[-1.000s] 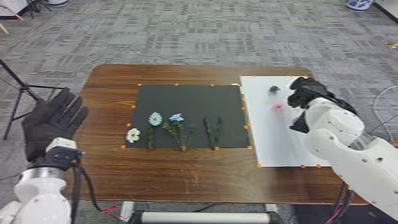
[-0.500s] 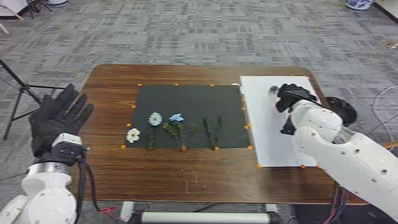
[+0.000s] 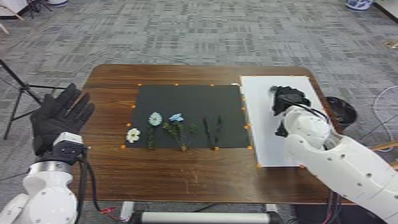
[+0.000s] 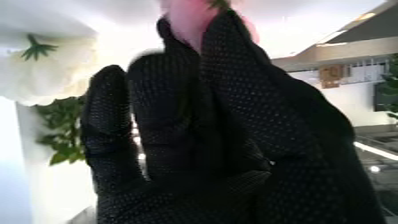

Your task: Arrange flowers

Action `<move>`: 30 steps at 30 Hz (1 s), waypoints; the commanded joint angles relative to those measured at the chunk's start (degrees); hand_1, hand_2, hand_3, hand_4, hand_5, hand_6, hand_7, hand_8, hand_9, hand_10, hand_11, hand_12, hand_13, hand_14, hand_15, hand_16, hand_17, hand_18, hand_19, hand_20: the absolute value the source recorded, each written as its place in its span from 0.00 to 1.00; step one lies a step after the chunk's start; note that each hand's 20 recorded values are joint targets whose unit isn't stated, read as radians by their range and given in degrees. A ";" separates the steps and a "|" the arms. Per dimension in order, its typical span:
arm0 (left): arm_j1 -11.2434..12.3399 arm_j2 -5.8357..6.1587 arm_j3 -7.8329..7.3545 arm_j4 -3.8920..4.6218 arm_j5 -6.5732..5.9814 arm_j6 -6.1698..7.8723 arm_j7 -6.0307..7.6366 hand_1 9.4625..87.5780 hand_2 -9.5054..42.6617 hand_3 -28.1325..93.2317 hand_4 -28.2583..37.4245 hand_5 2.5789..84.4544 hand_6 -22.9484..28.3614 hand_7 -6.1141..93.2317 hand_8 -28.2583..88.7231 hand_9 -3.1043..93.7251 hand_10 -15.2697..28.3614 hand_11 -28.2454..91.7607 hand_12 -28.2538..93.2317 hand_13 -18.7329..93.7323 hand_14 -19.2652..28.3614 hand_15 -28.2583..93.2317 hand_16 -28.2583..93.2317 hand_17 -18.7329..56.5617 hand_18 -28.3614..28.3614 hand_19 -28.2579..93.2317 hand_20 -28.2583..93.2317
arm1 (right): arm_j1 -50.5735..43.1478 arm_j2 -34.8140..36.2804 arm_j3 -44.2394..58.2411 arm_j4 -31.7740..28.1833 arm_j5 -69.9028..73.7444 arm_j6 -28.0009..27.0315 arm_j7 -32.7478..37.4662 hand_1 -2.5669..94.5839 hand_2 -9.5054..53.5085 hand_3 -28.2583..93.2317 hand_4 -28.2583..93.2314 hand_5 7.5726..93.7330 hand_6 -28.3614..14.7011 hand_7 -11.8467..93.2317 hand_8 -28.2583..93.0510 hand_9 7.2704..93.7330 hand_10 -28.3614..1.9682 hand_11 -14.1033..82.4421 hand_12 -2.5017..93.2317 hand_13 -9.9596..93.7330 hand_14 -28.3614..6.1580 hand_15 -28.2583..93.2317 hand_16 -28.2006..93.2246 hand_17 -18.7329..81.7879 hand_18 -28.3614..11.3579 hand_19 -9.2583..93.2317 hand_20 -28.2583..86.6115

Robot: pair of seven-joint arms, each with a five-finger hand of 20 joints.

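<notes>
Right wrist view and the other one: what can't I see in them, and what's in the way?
- Pink flower, right wrist view: partly behind the right hand, and cut off by the picture's edge.
- White flower, right wrist view: one side cut off by the edge.
- White board, head view: whatever is under the right hand and arm.
- Blue flower, head view: petals too small to count.

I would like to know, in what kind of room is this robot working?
Probably a robotics lab or test room: grey carpet, a black stand beside the table, and orange marks around the dark mat.
</notes>
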 commanded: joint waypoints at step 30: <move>-0.60 0.05 0.83 0.14 -0.71 -0.83 -0.30 0.20 0.53 0.83 0.00 0.51 0.64 0.17 0.17 0.34 0.68 0.42 0.30 0.39 0.72 0.46 0.19 0.16 0.78 0.55 0.32 | 12.40 -19.65 -16.39 -0.83 1.08 6.57 -9.33 0.68 0.00 0.81 0.02 0.72 0.63 0.45 0.27 0.82 0.65 0.38 0.57 0.78 0.64 0.78 0.60 0.54 0.17 0.87 0.60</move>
